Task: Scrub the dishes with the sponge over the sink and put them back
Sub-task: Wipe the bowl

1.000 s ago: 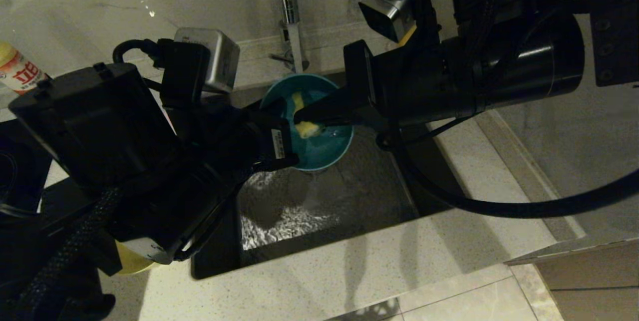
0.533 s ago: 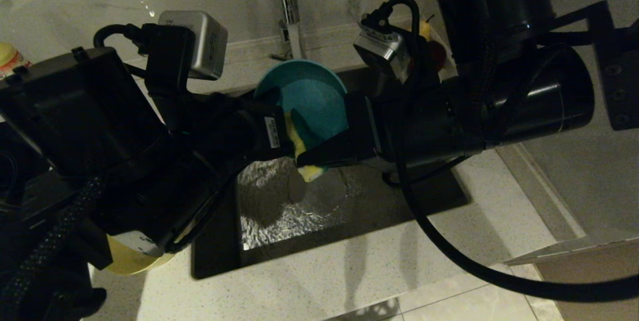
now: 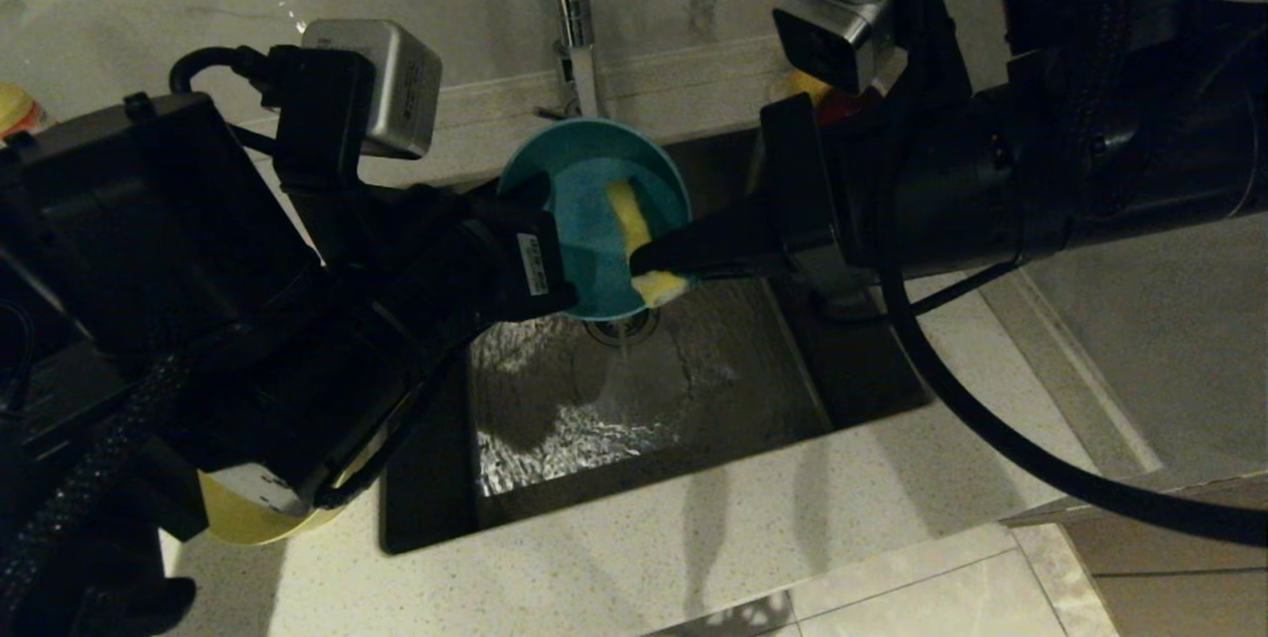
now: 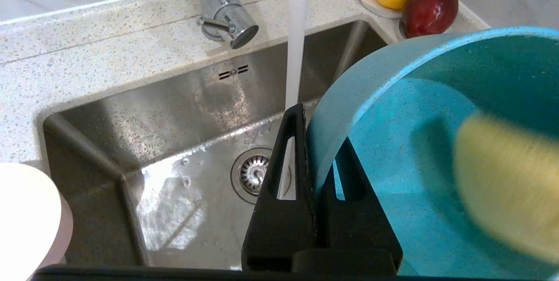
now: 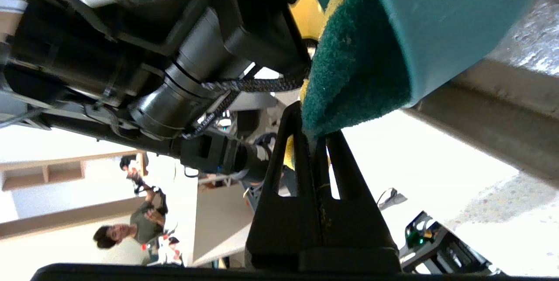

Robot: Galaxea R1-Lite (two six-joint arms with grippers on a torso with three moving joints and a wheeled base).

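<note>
My left gripper (image 3: 545, 256) (image 4: 312, 141) is shut on the rim of the light blue bowl (image 3: 584, 221) (image 4: 419, 167), which hangs tilted above the sink (image 3: 693, 389) (image 4: 144, 110). My right gripper (image 3: 642, 265) (image 5: 312, 134) is shut on the sponge (image 3: 639, 236) (image 5: 353, 71), whose yellow foam lies against the bowl's inside near its right rim. The green scouring side shows in the right wrist view. A yellow bowl (image 3: 243, 518) peeks out under my left arm on the counter. A pale bowl (image 4: 26, 215) shows at the edge of the left wrist view.
Water runs from the chrome tap (image 3: 570, 13) (image 4: 225, 10) down toward the drain strainer (image 4: 255, 174) (image 3: 622, 328). A small saucer (image 4: 371, 3) with an orange and a dark red fruit stands at the sink's back corner. A bottle (image 3: 15, 112) stands far left.
The right gripper carried the sponge from inside the bowl down past its lower rim, then back up and right into it. The bowl shifted slightly up and left, held by the left gripper.
</note>
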